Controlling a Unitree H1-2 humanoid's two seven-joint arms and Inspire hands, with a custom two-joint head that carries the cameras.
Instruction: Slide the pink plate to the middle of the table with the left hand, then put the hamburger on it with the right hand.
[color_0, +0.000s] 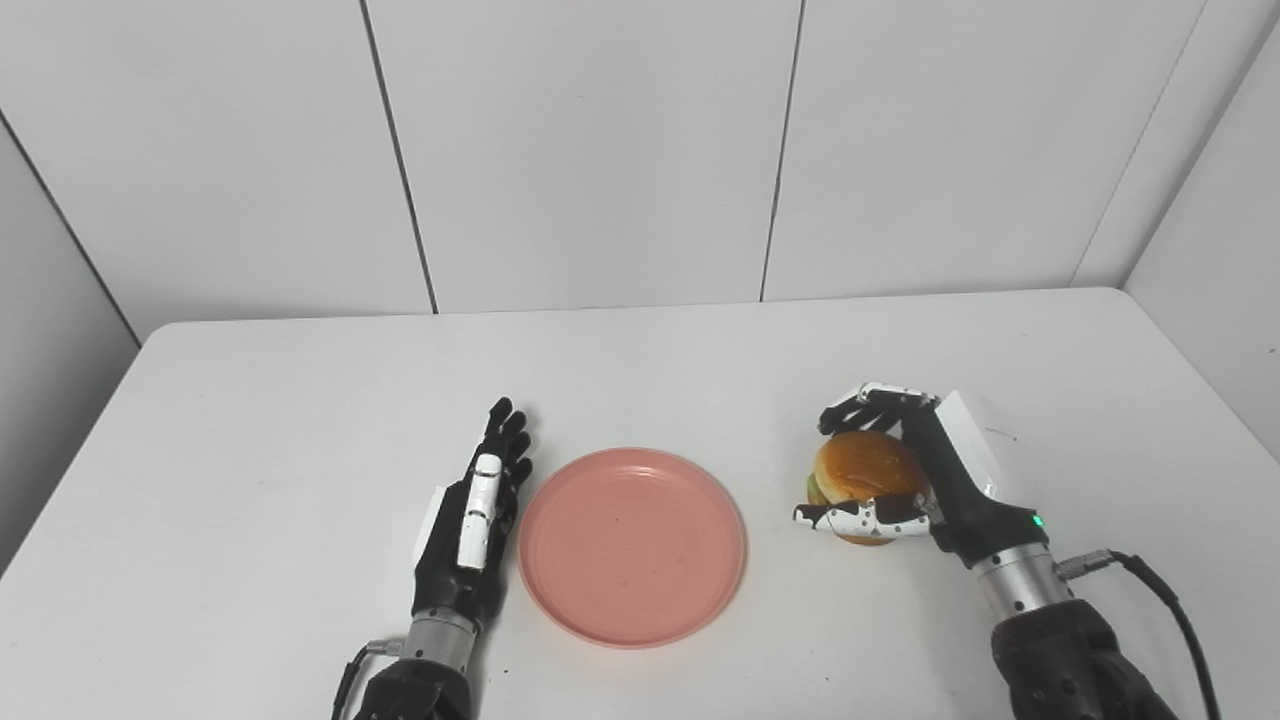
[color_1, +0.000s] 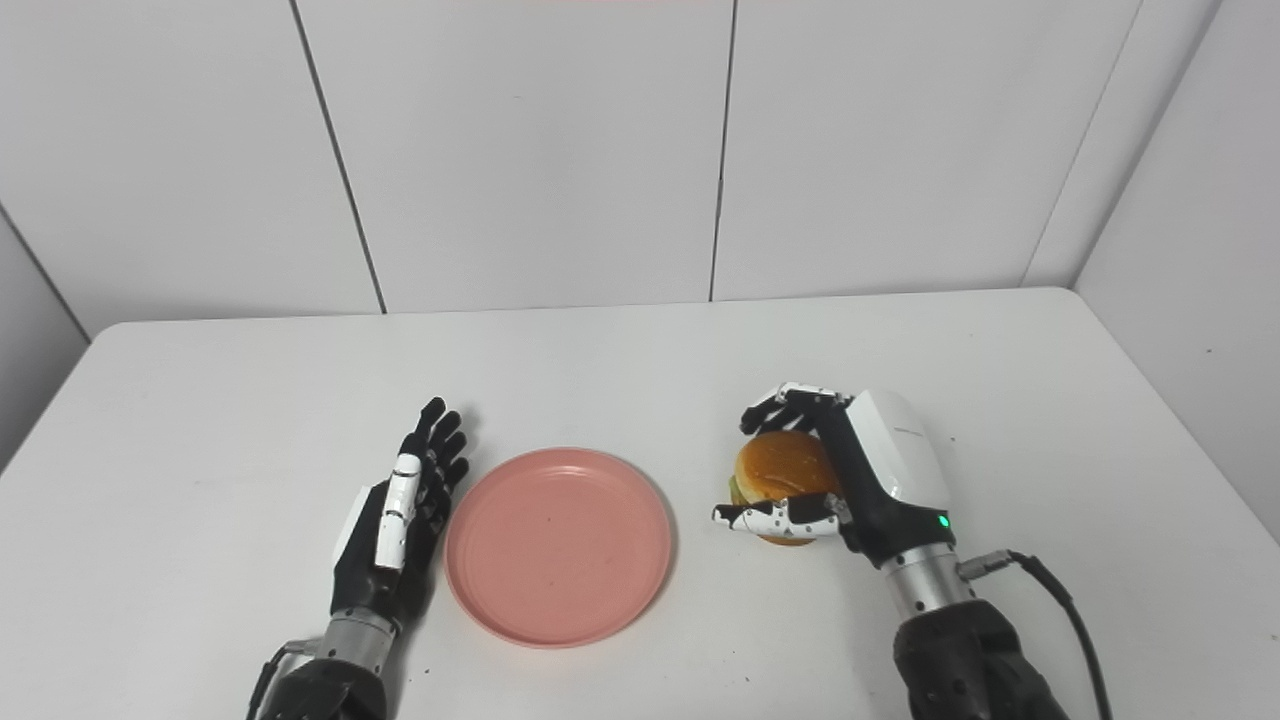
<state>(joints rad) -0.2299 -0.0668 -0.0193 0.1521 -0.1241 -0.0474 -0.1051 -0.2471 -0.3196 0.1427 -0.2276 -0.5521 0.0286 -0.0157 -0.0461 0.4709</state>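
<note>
A pink plate (color_0: 632, 545) lies empty on the white table (color_0: 640, 370), near the front middle. My left hand (color_0: 478, 520) is turned on edge and open just left of the plate's rim, fingers straight and pointing away from me. A hamburger (color_0: 866, 476) with a golden bun is just above the table to the right of the plate. My right hand (color_0: 925, 470) is wrapped around it, fingers over the far side and thumb across the near side. The burger is lifted off the table.
White wall panels stand behind the table, with a side wall close at the right. A black cable (color_0: 1165, 600) runs from my right wrist toward the table's front right edge.
</note>
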